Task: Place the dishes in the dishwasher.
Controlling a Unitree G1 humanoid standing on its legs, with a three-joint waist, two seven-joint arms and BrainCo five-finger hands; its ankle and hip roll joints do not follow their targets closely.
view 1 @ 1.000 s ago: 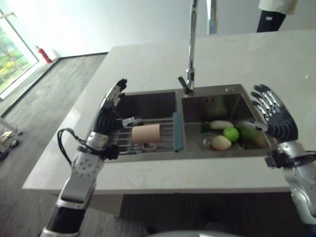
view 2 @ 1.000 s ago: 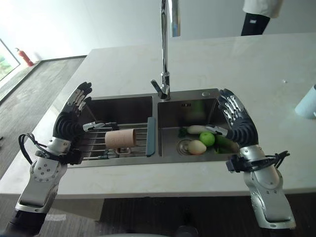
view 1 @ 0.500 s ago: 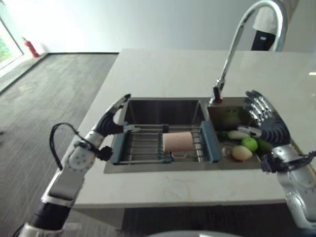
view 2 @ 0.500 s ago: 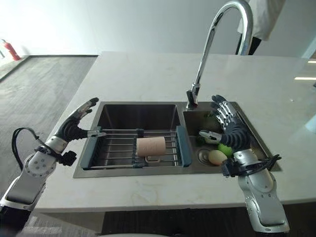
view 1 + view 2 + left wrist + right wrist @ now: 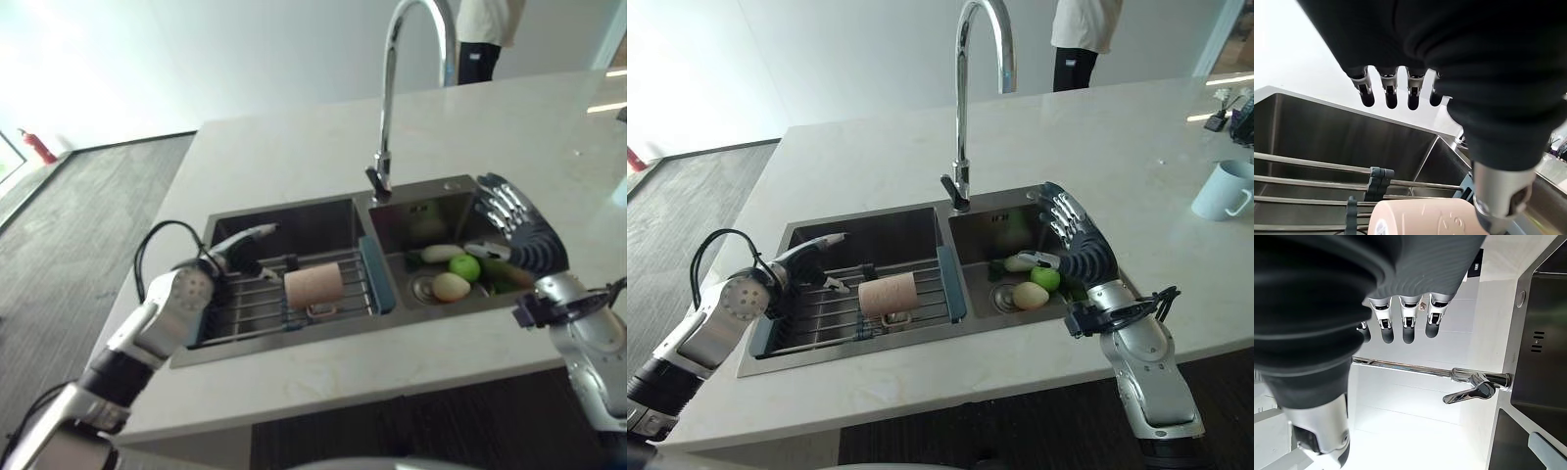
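Observation:
A beige mug (image 5: 313,286) lies on its side on a blue-ended wire rack (image 5: 253,305) across the sink's left basin (image 5: 880,235). My left hand (image 5: 238,247) hovers open over the rack just left of the mug, fingers straight and pointing at it without touching. In the left wrist view the mug (image 5: 1425,218) shows below the straight fingers (image 5: 1388,91). My right hand (image 5: 1075,238) is held open above the right basin, at its right side; its fingers (image 5: 1406,328) are straight and hold nothing.
The right basin (image 5: 431,217) holds a green apple (image 5: 464,265) and other vegetables and fruit. A tall faucet (image 5: 965,108) rises behind the sink. A white mug (image 5: 1221,190) stands on the counter at far right. A person (image 5: 1084,37) stands beyond the counter.
The camera has shifted. My left hand has moved from the sink's left rim in over the rack, closer to the beige mug. The right hand stays open over the right basin.

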